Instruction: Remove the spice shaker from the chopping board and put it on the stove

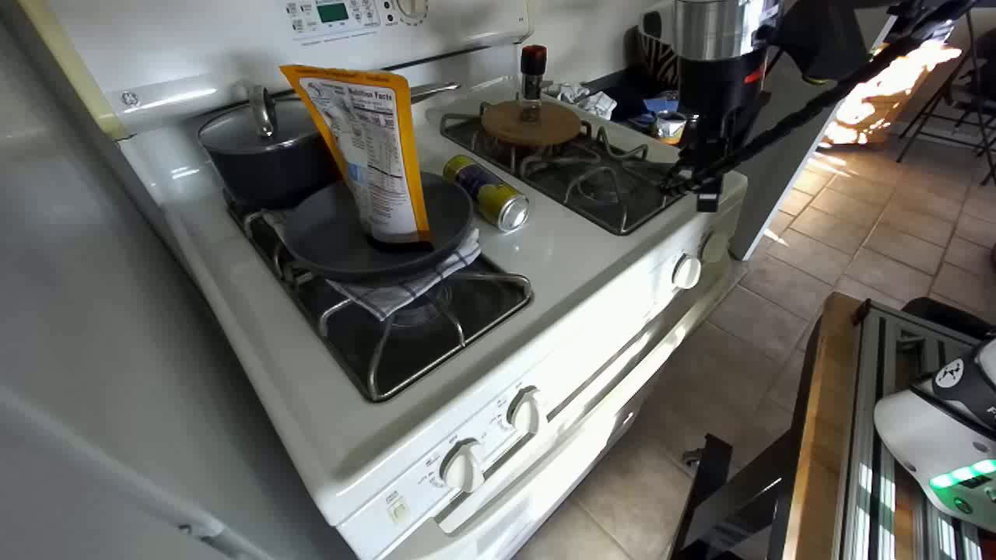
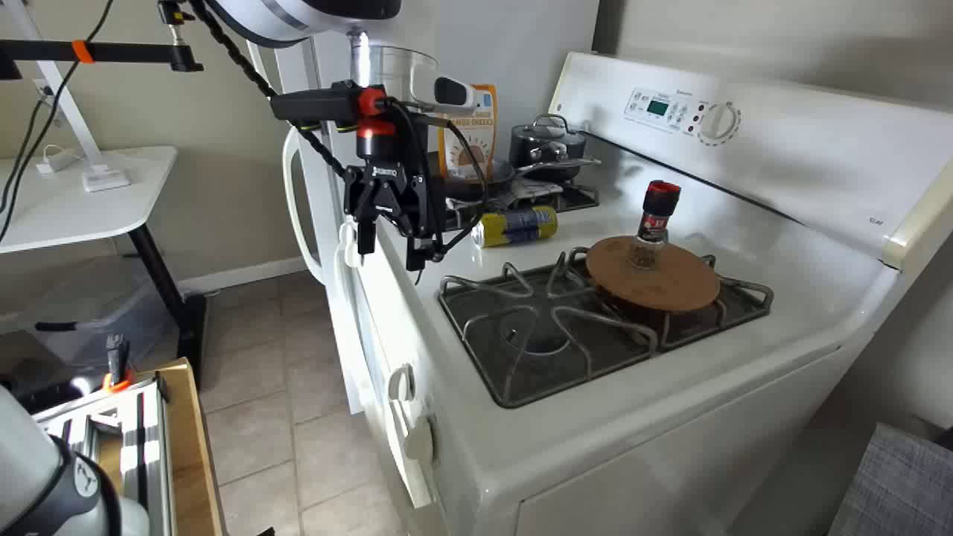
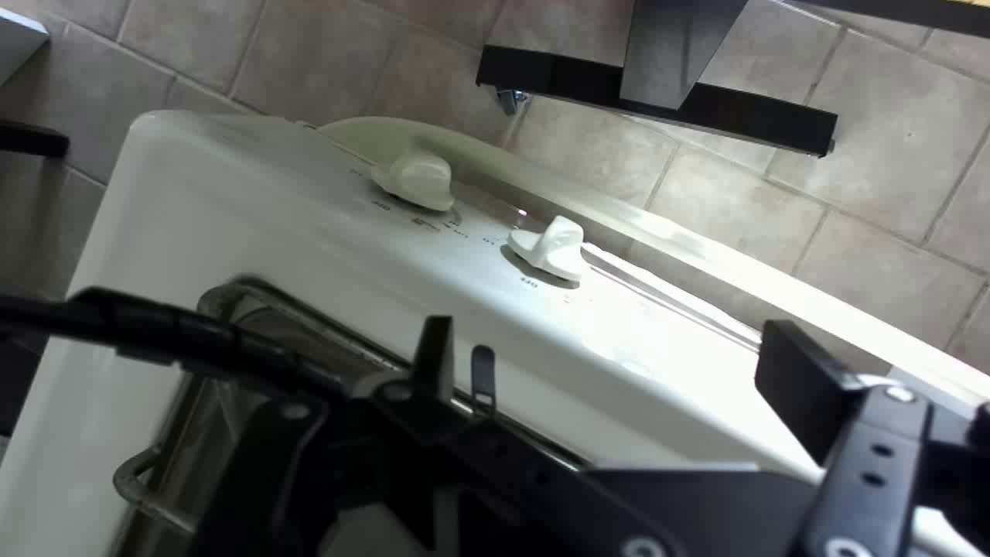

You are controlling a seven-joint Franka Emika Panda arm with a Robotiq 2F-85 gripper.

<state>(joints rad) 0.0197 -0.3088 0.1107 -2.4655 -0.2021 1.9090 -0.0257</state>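
The spice shaker stands upright on the chopping board in both exterior views (image 1: 533,74) (image 2: 654,225), its dark cap with a red top. The round wooden chopping board (image 1: 502,124) (image 2: 681,286) lies on a rear burner grate of the white stove (image 1: 576,249) (image 2: 811,272). My gripper (image 2: 391,249) is open and empty above the stove's front edge, pointing down, well apart from the shaker. In the wrist view, the fingers (image 3: 607,340) are wide apart over the stove's front edge (image 3: 209,209). The shaker and board are out of the wrist view.
A dark pan (image 1: 311,241) holds an orange printed bag (image 1: 381,155). A lidded pot (image 1: 272,155) stands behind it. A yellow can (image 1: 490,190) lies on its side between the burners. White knobs (image 3: 553,247) stick out at the stove's front. Wire grates (image 2: 536,313) rise above the burners.
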